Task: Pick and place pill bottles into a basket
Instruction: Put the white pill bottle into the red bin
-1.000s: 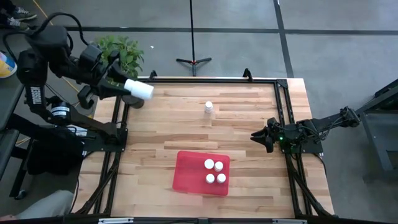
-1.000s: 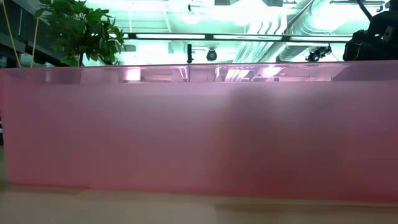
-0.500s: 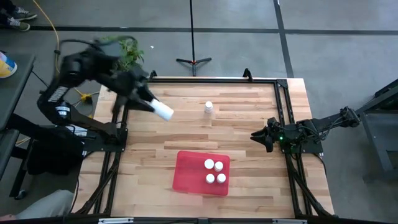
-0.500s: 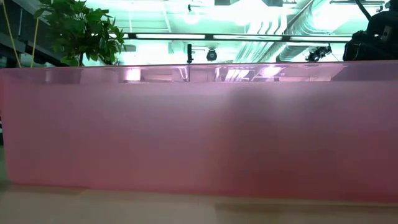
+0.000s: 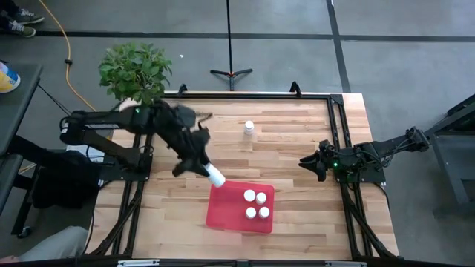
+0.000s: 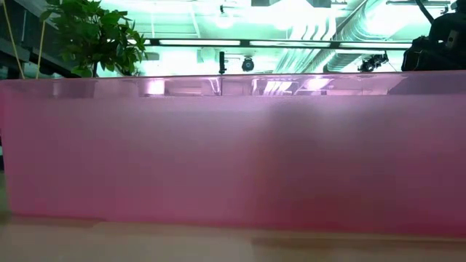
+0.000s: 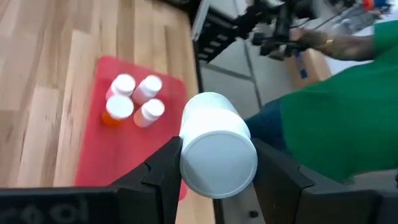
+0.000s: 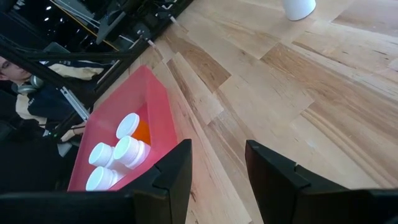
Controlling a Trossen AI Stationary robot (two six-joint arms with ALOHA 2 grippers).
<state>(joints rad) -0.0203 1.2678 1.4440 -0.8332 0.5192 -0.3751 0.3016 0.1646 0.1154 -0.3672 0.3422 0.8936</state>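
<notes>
The red basket (image 6: pixel 233 153) is filling the low view, hiding the table behind it; the left gripper (image 5: pixel 205 170) is clamping a white pill bottle (image 5: pixel 215 178) at the basket's left far corner; four capped bottles (image 5: pixel 256 205) are standing inside, one (image 5: pixel 249 128) apart on the wood; the right gripper (image 5: pixel 310 165) is hovering partly open, empty, by the right edge.

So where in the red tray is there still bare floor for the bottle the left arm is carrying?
The flat red plastic tray is bare along its left half, under the left pincer holding a white-capped bottle. Its right half is crowded by four small white-capped pill bottles.
</notes>
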